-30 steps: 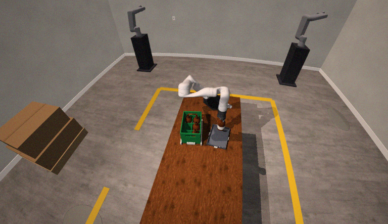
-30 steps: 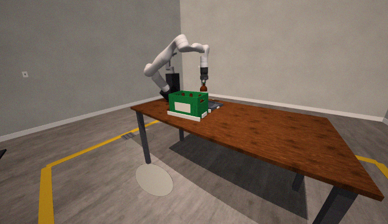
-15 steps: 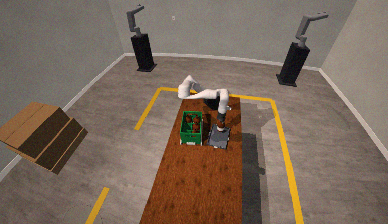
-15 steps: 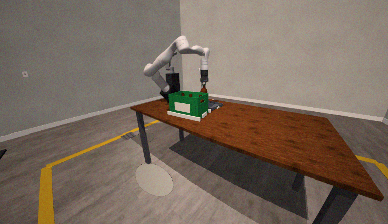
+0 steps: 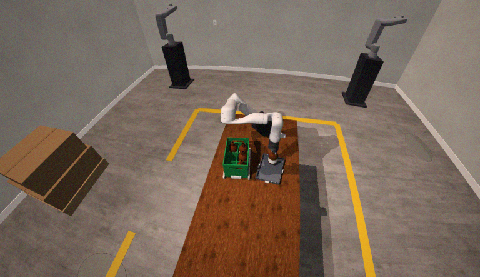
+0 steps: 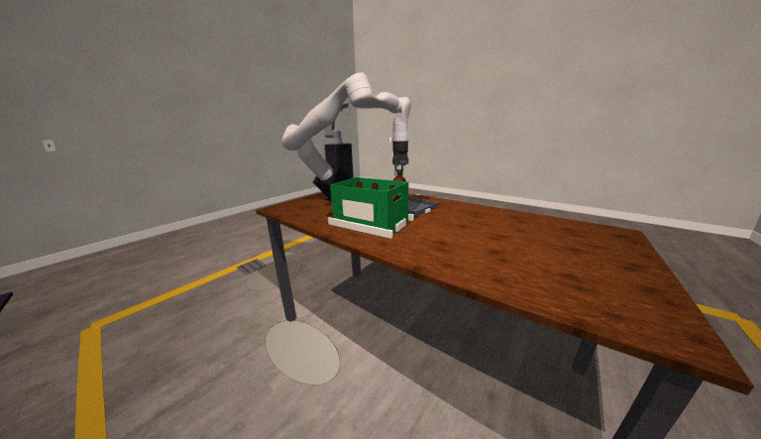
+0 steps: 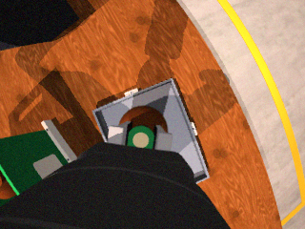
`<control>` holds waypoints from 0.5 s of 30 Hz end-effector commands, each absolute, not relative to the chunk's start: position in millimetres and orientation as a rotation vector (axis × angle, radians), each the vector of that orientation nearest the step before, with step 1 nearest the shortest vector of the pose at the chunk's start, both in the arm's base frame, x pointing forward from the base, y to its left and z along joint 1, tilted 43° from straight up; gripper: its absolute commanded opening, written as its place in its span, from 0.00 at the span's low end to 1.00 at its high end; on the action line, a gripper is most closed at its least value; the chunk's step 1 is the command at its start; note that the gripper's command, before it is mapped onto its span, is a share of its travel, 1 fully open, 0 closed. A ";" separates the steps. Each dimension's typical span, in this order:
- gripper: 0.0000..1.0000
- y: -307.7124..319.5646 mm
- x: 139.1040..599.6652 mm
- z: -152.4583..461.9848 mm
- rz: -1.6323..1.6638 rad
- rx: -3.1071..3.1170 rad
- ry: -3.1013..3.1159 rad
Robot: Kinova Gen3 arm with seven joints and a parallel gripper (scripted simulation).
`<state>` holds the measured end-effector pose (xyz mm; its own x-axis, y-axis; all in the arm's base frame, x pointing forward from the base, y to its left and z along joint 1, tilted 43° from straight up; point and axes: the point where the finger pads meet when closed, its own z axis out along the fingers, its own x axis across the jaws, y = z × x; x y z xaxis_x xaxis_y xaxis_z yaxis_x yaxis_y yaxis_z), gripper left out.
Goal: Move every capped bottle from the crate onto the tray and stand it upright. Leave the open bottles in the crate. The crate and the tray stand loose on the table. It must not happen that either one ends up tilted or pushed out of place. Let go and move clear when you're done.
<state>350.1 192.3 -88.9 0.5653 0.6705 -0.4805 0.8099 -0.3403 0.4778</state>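
Observation:
My gripper (image 5: 272, 154) is shut on the neck of a brown capped bottle (image 5: 272, 159) and holds it upright over the far end of the grey tray (image 5: 270, 169). In the wrist view the bottle's green cap (image 7: 139, 137) shows right under my wrist, with the tray below it. I cannot tell whether the bottle's base touches the tray. The green crate (image 5: 236, 157) stands just left of the tray and holds three brown bottles (image 5: 242, 152). In the exterior view my gripper (image 6: 399, 164) is behind the crate (image 6: 369, 204).
The crate and tray sit at the far end of a long wooden table (image 5: 244, 210), close to my arm's base (image 5: 260, 127). A cardboard box (image 5: 49, 167) and two other arms on black stands (image 5: 176, 63) are away from the table.

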 end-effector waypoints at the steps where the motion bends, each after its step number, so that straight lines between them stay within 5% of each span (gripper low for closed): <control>1: 0.00 189.2 349.8 -91.7 -0.262 2.105 1.180; 15: 0.00 185.5 351.4 -96.5 -0.262 2.105 1.180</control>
